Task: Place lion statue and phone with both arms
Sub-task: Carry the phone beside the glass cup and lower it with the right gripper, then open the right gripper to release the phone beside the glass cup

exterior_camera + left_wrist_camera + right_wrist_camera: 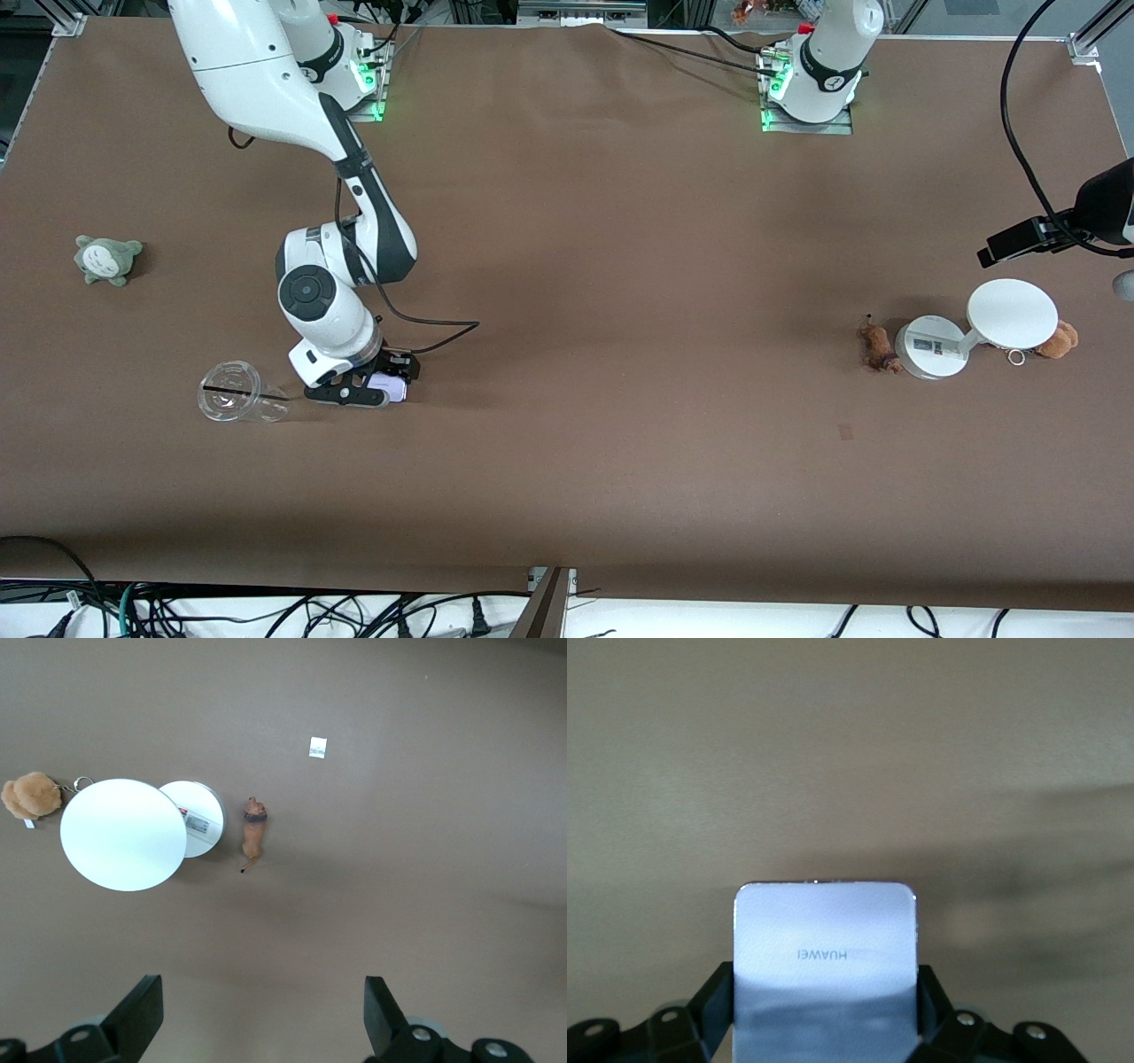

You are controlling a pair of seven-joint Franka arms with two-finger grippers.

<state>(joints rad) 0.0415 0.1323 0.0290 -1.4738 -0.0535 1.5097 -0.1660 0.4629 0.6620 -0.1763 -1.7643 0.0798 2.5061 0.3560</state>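
The phone, a pale lavender-white rectangle, sits between my right gripper's fingers low at the table, beside a clear cup. In the right wrist view the phone fills the gap, and my right gripper has both fingers pressed on its long edges. The lion statue, small and reddish-brown, lies on the table toward the left arm's end, beside a white two-disc gadget. It also shows in the left wrist view. My left gripper is open and empty, raised above the table close to the lion.
A clear plastic cup stands upright next to my right gripper. A grey-green plush sits toward the right arm's end. A tan plush toy lies against the white gadget. A small white tag lies on the brown table.
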